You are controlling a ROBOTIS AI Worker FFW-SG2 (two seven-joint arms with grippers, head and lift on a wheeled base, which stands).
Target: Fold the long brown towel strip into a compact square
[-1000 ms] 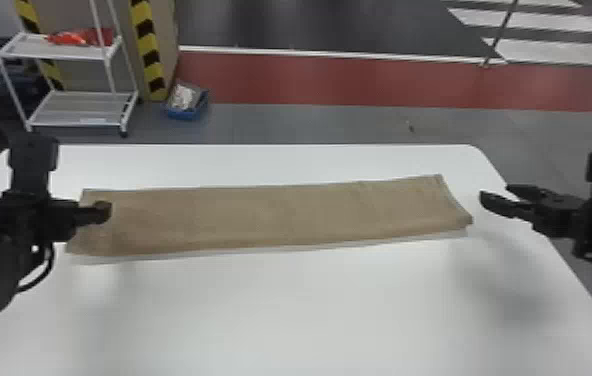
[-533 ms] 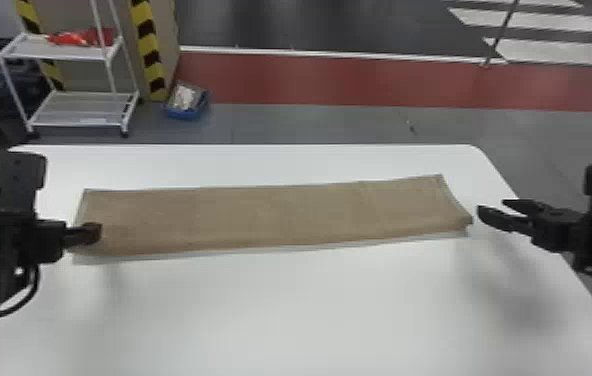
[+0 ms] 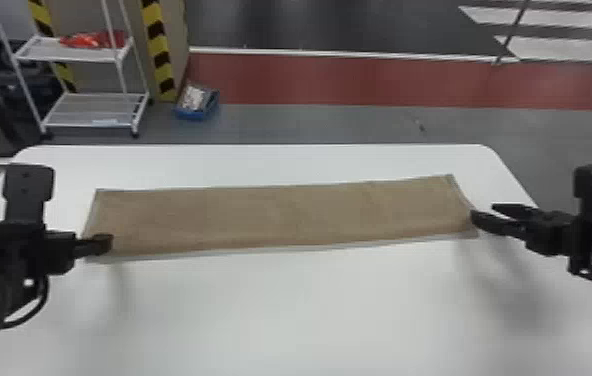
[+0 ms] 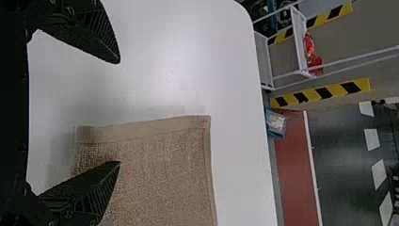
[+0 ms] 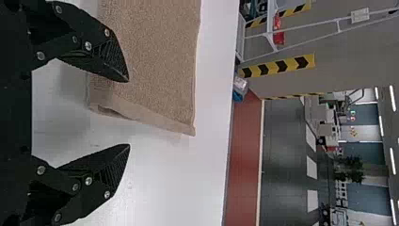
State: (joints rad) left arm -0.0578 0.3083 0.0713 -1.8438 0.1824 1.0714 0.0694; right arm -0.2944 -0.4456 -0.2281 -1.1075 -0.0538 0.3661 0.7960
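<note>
The brown towel strip [image 3: 280, 215] lies flat and long across the white table. Over its left end is my left gripper [image 3: 102, 243]; in the left wrist view the left gripper [image 4: 119, 113] is open, one finger above the towel [image 4: 160, 174] and the other over bare table. My right gripper [image 3: 485, 214] is at the towel's right end. Seen from the right wrist, the right gripper [image 5: 129, 113] is open too, its fingers on either side of the end hem, one above the towel [image 5: 155, 61]. Nothing is held by either gripper.
The white table [image 3: 290, 310] extends in front of the towel, with a narrower strip behind it. Beyond the far edge, on the floor, stand a white wire shelf [image 3: 95, 107] and a blue bin [image 3: 196, 102].
In the head view, my left gripper has moved a little left and toward the table's near side. The right gripper has shifted slightly left and nearer, up to the towel's end. The towel lies as before.
</note>
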